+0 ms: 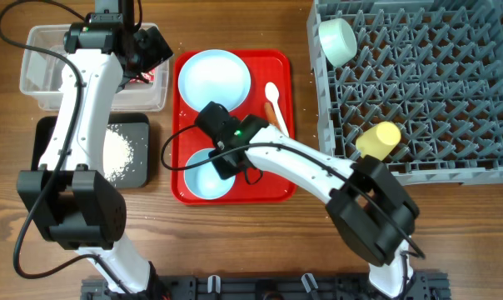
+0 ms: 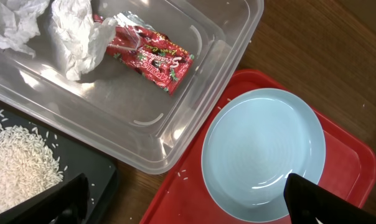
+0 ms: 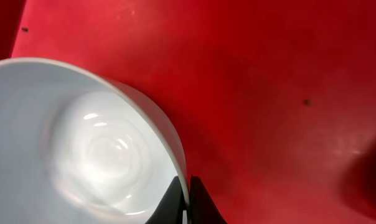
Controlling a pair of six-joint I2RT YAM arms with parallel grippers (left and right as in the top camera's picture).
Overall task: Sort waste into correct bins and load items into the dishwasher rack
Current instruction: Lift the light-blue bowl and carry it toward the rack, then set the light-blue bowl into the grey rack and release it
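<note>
The grey dishwasher rack, one of it, fills the far right of the bench. It lies up and to the right of the right end effector, and the right arm is much the nearer of the two. That end effector is clamped together on the rim of the light blue bowl, one finger inside the wall and one outside. The bowl sits at the near end of the single red tray; being round, it has no long axis to align. The next move is probably a lift toward the rack.

There are two bins on the left: a clear tub far and a black tray near, the latter holding rice. The left end effector hangs over the tub's right end, fingers wide apart and empty.

- One light blue plate, far on the red tray.
- Two bowls: the pale green bowl is in the rack.
- One yellow cup, in the rack.
- One white spoon and one carrot, side by side on the red tray.
- One red wrapper beside the tissue, both in the tub.
</note>
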